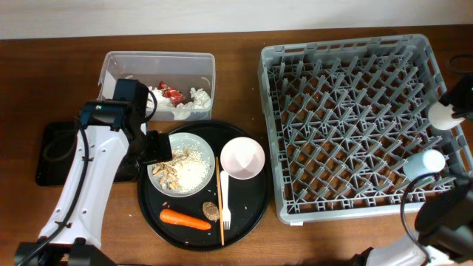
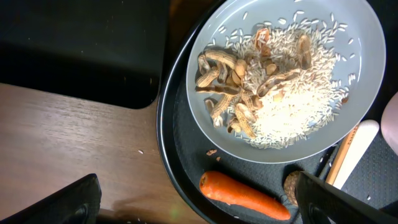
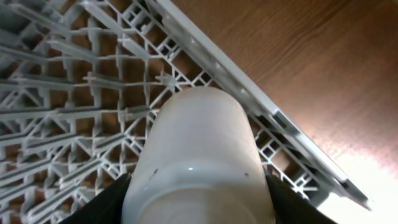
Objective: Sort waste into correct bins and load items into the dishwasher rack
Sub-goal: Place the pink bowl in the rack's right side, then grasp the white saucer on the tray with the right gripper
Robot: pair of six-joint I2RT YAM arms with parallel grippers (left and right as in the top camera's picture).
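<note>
My left gripper (image 1: pixel 157 148) (image 2: pixel 199 202) is open and empty, over the left edge of the white plate (image 1: pixel 201 142) (image 2: pixel 214 43), which holds beige food scraps (image 1: pixel 183 171) (image 2: pixel 273 93). The orange carrot (image 1: pixel 185 219) (image 2: pixel 245 198) and brown lump (image 1: pixel 210 211) (image 2: pixel 291 185) lie below the plate. The pinkish bowl (image 1: pixel 242 158) and white fork (image 1: pixel 225 199) (image 2: pixel 357 149) lie to its right. My right gripper (image 1: pixel 427 171) (image 3: pixel 196 208) is shut on the white cup, over the right edge of the grey rack (image 1: pixel 347 111) (image 3: pixel 74 81). A pale blue cup is at the rack's near right corner.
Plate, bowl, fork, carrot and a wooden stick (image 1: pixel 220 225) sit on a large round black tray (image 1: pixel 251 207). The clear tub (image 1: pixel 118 63) behind it holds white tissues (image 1: pixel 185 107) and a red wrapper (image 1: pixel 171 94). The shallow black tray (image 1: pixel 55 155) (image 2: pixel 81 50) lies at the left.
</note>
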